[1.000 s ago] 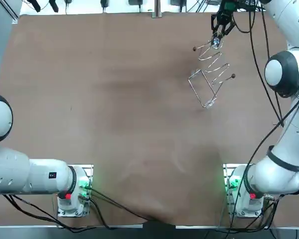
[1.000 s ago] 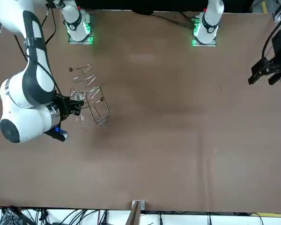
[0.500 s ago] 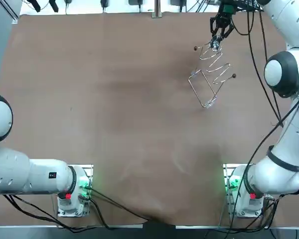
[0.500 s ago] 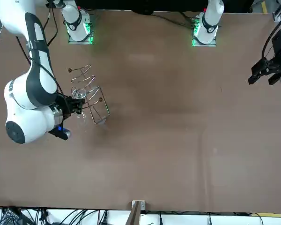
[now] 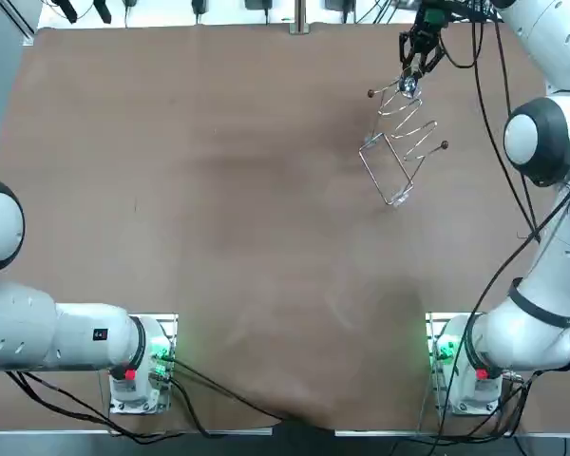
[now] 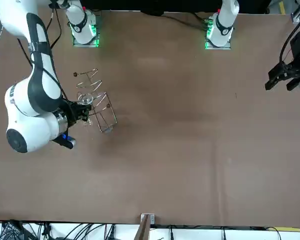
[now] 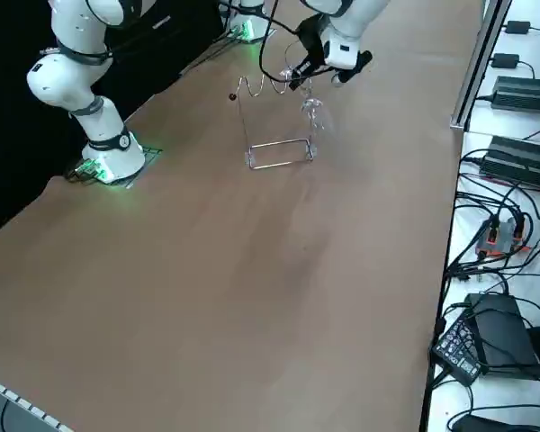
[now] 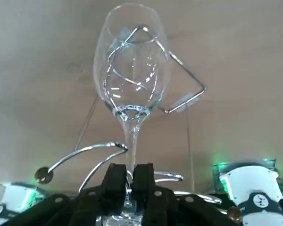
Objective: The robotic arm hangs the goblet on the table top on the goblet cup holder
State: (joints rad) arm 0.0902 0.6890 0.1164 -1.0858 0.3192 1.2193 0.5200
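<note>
A clear goblet (image 8: 132, 61) hangs bowl-down from my right gripper (image 8: 129, 176), whose fingers (image 8: 114, 181) are shut on its thin stem. The wire goblet holder (image 5: 399, 142) stands at the far right of the table, its wavy top rail ending in small dark balls and its rectangular base frame on the tabletop. In the top view the gripper (image 5: 413, 59) holds the goblet (image 5: 408, 85) at the far end of the wavy rail. The side view shows the goblet (image 7: 312, 112) hanging beside the holder (image 7: 274, 126), clear of the table, under the gripper (image 7: 299, 76). From the front, the goblet (image 6: 85, 100) overlaps the holder (image 6: 99, 102).
Brown tabletop (image 5: 218, 190) stretches out left of and in front of the holder. A metal post (image 5: 299, 19) stands at the far edge. Power bricks and cables (image 7: 513, 171) lie off the table's right edge.
My gripper and the goblet have shifted only slightly along the holder's far end. The holder stays in place.
</note>
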